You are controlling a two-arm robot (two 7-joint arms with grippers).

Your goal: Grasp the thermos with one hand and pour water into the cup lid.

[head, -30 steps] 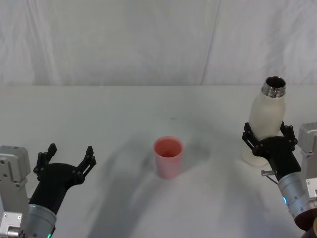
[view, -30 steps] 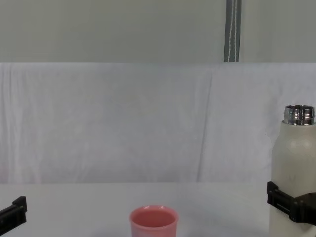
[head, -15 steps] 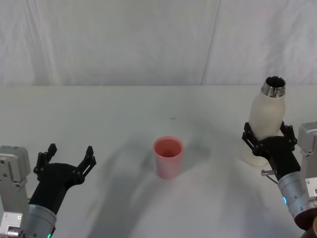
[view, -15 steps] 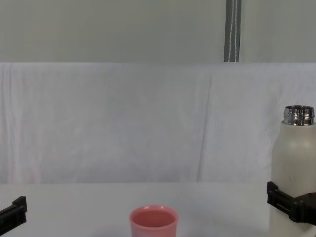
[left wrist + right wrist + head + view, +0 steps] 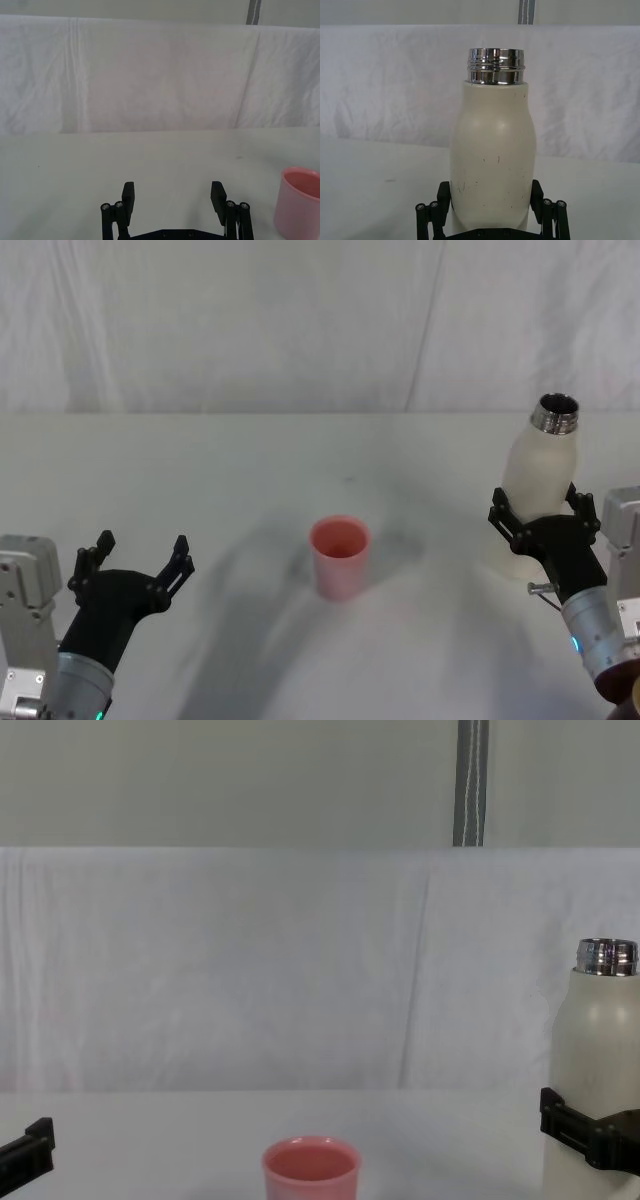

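- While the bench (image 5: 200, 470), covered in white cloth, carries both things of the task, they are kept well apart on it: the thermos (image 5: 536, 485) is at the robot's right side and the cup lid (image 5: 340, 557) is near the middle.
- Because the thermos is standing on the bench with its long axis almost upright and its open steel neck at the top, the right gripper can back away and leave it there; this is judged as the relation on which the coming move depends.
- Around the lower body of the thermos the right gripper (image 5: 541, 522) is open, one of its fingers (image 5: 443, 192) on each side, as is seen in the right wrist view.
- Farther to the left, the left gripper (image 5: 137, 558) is parked low over the bench with its fingers spread wide and nothing between them; it is well apart from the cup lid.
- Upright and with its mouth open to above, the cup lid is standing free, touched by no gripper.
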